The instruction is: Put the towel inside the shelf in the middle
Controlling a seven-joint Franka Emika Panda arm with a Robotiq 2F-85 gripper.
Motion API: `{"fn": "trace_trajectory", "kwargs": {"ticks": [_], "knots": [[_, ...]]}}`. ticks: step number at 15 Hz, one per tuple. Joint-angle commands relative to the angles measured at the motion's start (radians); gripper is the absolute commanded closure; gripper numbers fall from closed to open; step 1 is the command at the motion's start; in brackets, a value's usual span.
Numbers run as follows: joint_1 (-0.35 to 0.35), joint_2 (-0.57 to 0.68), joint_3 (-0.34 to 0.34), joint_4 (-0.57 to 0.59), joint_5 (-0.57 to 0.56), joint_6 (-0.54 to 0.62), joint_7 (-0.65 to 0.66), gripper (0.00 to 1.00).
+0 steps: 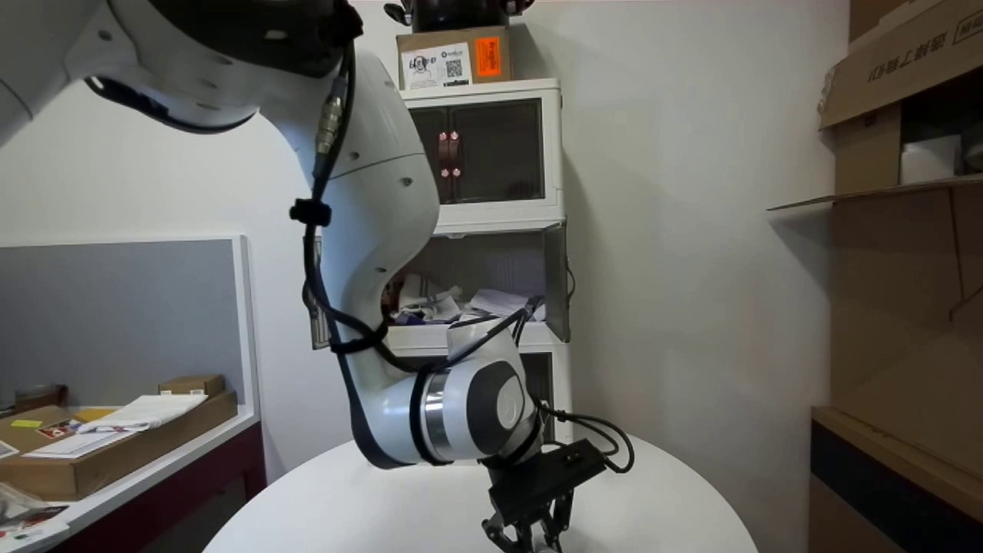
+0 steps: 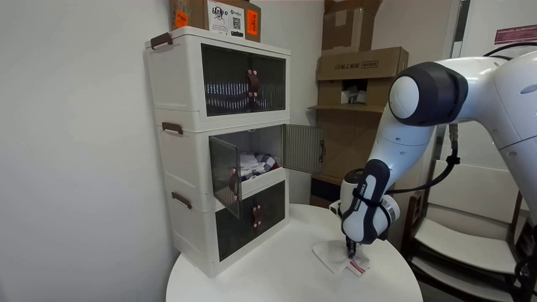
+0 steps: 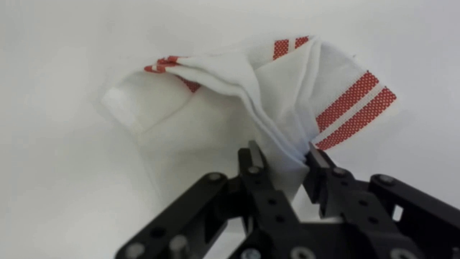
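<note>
Wrist view: the gripper (image 3: 283,154) is pointing down at the table (image 3: 61,201), its fingers (image 3: 248,162) standing partly apart, with a raised fold of the towel (image 3: 226,118) lying between them. The towel is lying rumpled on the table, showing red stripes. In an exterior view, the shelf (image 2: 264,181) is sitting above the table, its two doors (image 2: 303,149) hanging open and cloths (image 2: 254,163) lying inside. Boxes (image 2: 361,65) are standing near the table.
</note>
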Motion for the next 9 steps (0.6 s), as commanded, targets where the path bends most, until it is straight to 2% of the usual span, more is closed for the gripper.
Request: {"fn": "trace_trajectory", "kwargs": {"ticks": [1, 5, 9], "knots": [[0.016, 0.02, -0.023, 0.02, -0.021, -0.01, 0.005, 0.99], [-0.035, -0.058, 0.044, -0.04, 0.015, -0.035, -0.008, 0.98], [-0.17, -0.224, 0.222, -0.153, 0.104, -0.056, -0.065, 0.98]]}}
